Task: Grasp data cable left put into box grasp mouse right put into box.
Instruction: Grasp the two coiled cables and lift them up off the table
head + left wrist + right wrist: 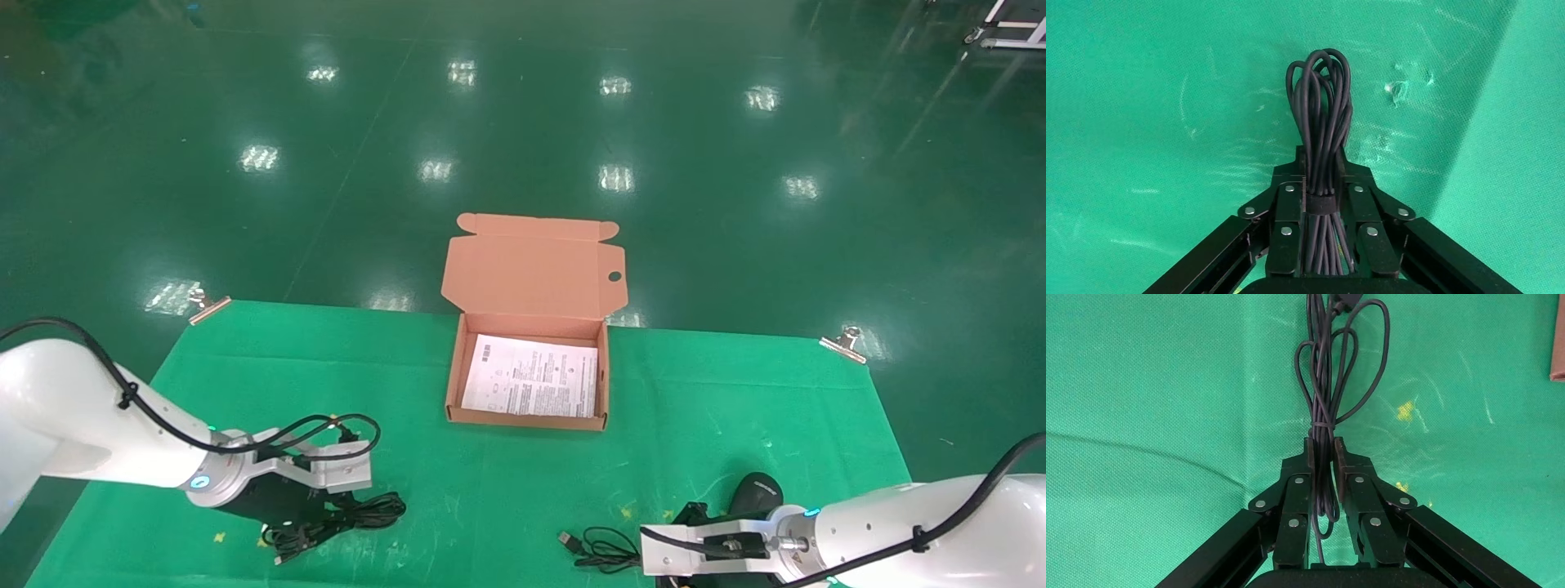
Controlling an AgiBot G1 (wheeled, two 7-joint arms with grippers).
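The data cable (pixel 380 508), a black looped bundle with a band round it, is low on the green cloth at the front left. My left gripper (pixel 339 510) is shut on it; in the left wrist view the gripper (pixel 1320 159) grips the bundle (pixel 1319 92) near the band. The black mouse (pixel 756 492) sits at the front right. My right gripper (pixel 645 559) is beside it, shut on the mouse's thin cord (pixel 601 547). The right wrist view shows the gripper (pixel 1323 450) on the cord (pixel 1333 373); the mouse is out of that view. The salmon box (pixel 527 418) stands open at the middle.
A printed paper sheet (pixel 531 380) lies in the box, and the lid (pixel 535 273) stands up behind it. Metal clips (pixel 208 305) (pixel 846 343) hold the cloth at the far corners. Beyond the table's far edge is the glossy green floor. The box corner (pixel 1559 337) shows in the right wrist view.
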